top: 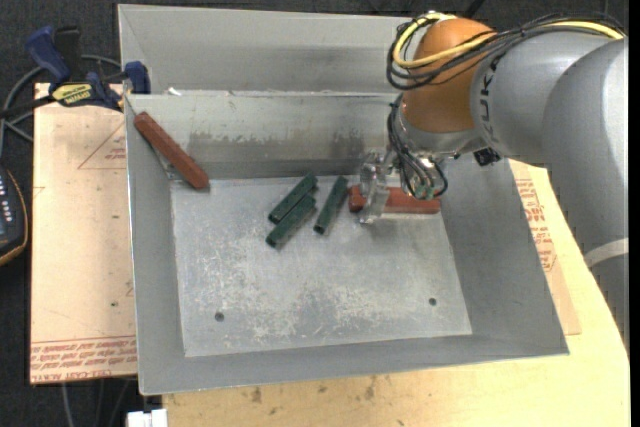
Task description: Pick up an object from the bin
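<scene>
Jaws of the gripper [372,197] sit low over the floor of the bin [300,315], at the left end of a red-brown block [418,204], probably lined up to pinch it. I cannot tell whether they are spread or closed. Just left lie loose dark green sticks [293,205]. Farther left, a red-brown bar [172,152] leans on the wall.

A reddish-brown flat bar [415,204] lies flat on the bin floor [320,295], at about 1 o'clock from the floor's middle. Its long axis runs from 9 to 3 o'clock, and a part next to its 9 o'clock end is hidden under the end effector [372,203]
</scene>
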You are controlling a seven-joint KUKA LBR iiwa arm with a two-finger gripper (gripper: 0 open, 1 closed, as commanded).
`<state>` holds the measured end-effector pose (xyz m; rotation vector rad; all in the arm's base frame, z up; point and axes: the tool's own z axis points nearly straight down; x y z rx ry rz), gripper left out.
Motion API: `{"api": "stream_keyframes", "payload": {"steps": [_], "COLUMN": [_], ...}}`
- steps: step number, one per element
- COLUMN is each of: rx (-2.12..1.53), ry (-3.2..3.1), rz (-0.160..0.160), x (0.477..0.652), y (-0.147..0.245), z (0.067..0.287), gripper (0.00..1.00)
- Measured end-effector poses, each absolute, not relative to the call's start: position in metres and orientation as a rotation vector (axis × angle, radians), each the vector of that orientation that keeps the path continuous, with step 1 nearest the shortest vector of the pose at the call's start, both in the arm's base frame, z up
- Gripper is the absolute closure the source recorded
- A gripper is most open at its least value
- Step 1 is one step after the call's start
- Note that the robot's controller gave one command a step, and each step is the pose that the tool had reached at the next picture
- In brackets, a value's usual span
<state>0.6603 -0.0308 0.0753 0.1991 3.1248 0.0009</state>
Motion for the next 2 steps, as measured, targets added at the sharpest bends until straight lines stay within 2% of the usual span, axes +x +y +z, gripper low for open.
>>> {"api": "stream_keyframes", "payload": {"steps": [1, 2], "rx": [0.085, 0.140], "ry": [3.117, 3.126], "rz": [0.020, 0.000], "x": [0.588, 0.584], "y": [-0.099, -0.098], "z": [0.079, 0.227], "gripper": [1.00, 1.00]}}
